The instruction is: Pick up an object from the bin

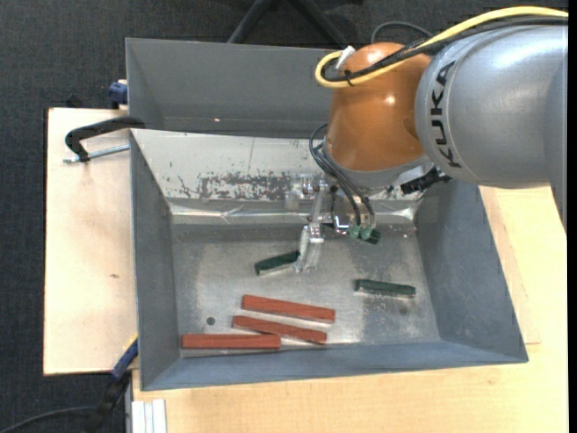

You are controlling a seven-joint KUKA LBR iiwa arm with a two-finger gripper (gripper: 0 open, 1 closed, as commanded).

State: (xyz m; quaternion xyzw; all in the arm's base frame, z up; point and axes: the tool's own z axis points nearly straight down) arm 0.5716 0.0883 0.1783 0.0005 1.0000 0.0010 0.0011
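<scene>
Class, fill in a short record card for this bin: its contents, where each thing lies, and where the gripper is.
container: grey metal bin
arm: gripper low at mid-floor
nearest thing: dark green bar, its right end by the gripper
further off: second green bar, to the right, lying alone
front left: three red-brown bars, close together

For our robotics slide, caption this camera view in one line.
Robot gripper low beside a dark green bar in the bin; second green bar at right, red bars in front.

Left floor point(200, 273) open — red bars point(287, 309) crowd front.
</scene>
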